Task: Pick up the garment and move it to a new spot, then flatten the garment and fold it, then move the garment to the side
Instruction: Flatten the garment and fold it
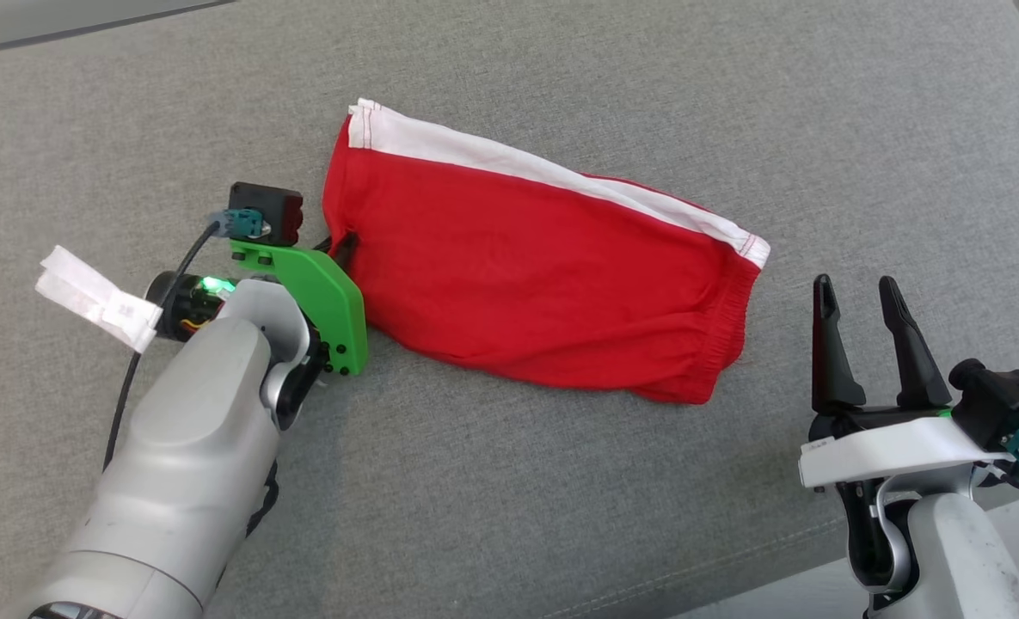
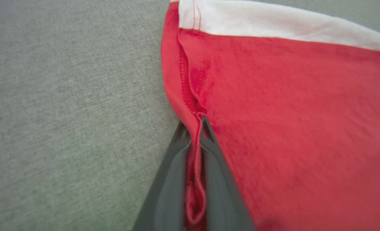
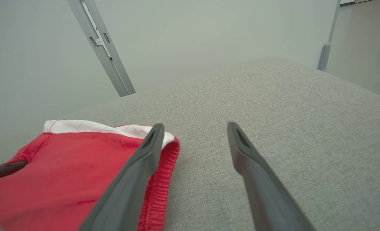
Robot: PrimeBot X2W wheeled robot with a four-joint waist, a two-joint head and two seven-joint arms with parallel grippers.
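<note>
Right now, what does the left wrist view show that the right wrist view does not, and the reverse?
Left wrist view: the left gripper shut on a thin fold of the garment at its red hem, with the seam stitching seen close.
Right wrist view: the right gripper open and holding nothing, the elastic waistband behind one of its fingers, and a slanted metal post beyond the gray cushion.
Both: the red garment, its white band, the gray cushion, and the left gripper at the garment's edge.

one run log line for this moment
phase: grasp | left gripper: shut on garment edge | right gripper: open, holding nothing | garment: lying on grey cushion
</note>
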